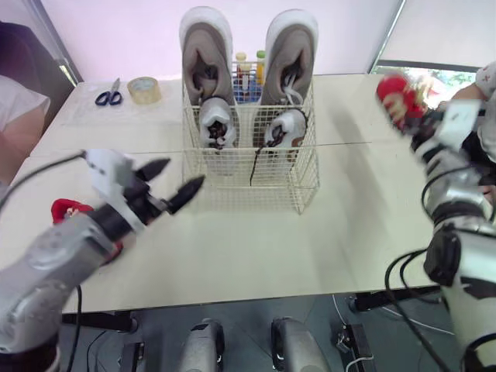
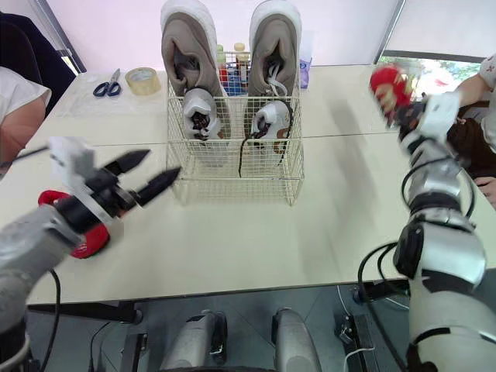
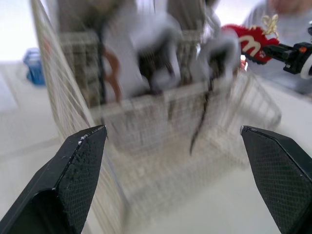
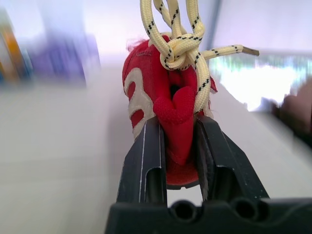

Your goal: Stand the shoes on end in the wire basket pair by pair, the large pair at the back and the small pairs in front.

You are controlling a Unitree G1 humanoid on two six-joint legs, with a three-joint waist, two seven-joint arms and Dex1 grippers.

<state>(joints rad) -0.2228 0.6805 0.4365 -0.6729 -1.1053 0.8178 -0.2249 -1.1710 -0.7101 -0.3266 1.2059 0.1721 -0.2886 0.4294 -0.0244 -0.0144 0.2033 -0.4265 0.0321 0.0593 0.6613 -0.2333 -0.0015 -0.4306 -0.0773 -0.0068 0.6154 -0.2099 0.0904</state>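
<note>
Red fabric, pinched tight: my right hand (image 4: 178, 127) is clamped on a soft fold of a small red shoe (image 4: 165, 97). It holds the shoe in the air at the right side of the tabletop (image 1: 256, 248), well apart from the wire basket (image 1: 225, 190). Yellow laces hang in a loose knot above the grip. My left hand (image 1: 184, 172) is spread wide and holds nothing. It hovers just left of the basket with its fingers pointing at it. A second red shoe (image 1: 68, 209) lies on the tabletop beside my left forearm, near the front edge.

The basket stands mid-tabletop. Two large grey shoes (image 1: 205, 54) stand on end at its back, rising well above the rim. Two small white shoes (image 1: 217, 124) stand on end just in front of them, one before each. A dark lace trails down from the white shoe on the right. The front strip of the basket looks free for the red pair.

What could go wrong, as I judge it:
- I grip only soft fabric, so the shoe may swing or slip out on the way over.
- The loose laces could catch on the wire rim.
- Lowering the shoe carelessly could tip a white shoe or shove the light basket.
- My left forearm could sweep the second red shoe off the tabletop edge.
</note>
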